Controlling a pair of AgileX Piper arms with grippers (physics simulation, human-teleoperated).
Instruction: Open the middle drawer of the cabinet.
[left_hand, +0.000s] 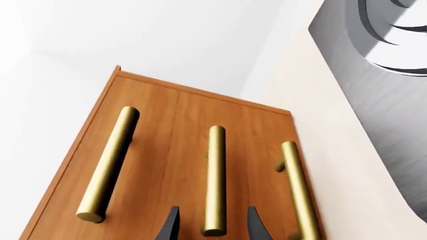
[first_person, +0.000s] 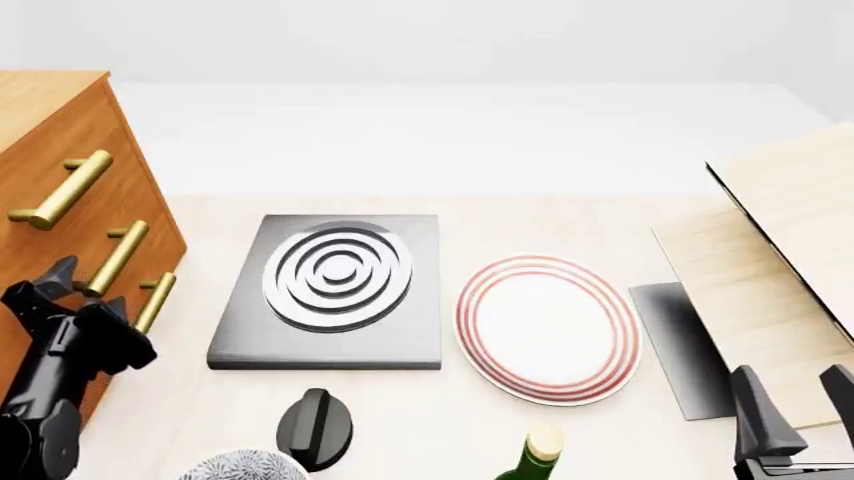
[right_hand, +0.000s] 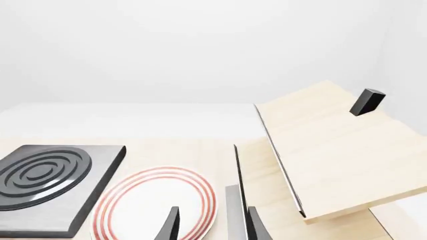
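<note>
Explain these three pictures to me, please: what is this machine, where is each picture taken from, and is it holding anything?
These are simulator renders of two robot arms at a table. One picture looks down from above and behind; the others come from cameras behind each gripper. The left gripper faces the cabinet, its open fingers either side of the middle drawer's handle, not visibly gripping. The right gripper is open and holds nothing. On the table: a grey ringed plate, a red-rimmed dish, pale wooden boards, a bottle top.
</note>
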